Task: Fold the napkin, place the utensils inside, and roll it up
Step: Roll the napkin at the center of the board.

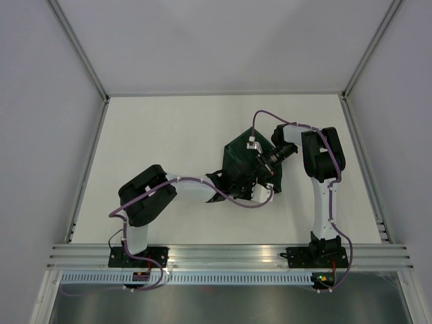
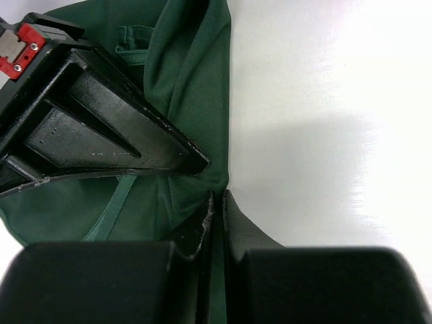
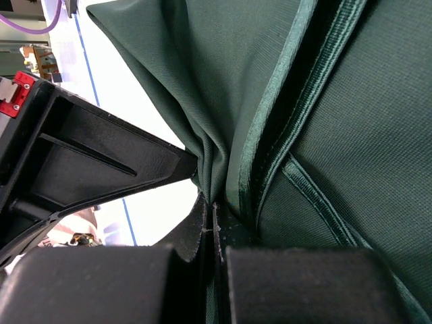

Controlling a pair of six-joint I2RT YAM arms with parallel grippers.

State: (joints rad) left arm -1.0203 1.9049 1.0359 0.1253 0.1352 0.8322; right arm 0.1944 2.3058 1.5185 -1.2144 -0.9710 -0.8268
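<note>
The dark green napkin [image 1: 237, 165] lies bunched between both grippers near the middle of the white table. My left gripper [image 1: 219, 189] is shut on the napkin's lower left edge; the cloth [image 2: 196, 81] runs down between its closed jaws [image 2: 217, 206]. My right gripper [image 1: 260, 165] is shut on the napkin's right side; folds and a satin hem [image 3: 283, 108] run into its closed jaws [image 3: 210, 209]. The utensils are out of view.
The white table [image 1: 169, 135] is enclosed by white walls with metal frame rails at the left [image 1: 86, 169] and right [image 1: 364, 169]. Purple cables run along both arms. The arm bases sit on the near rail [image 1: 229, 255].
</note>
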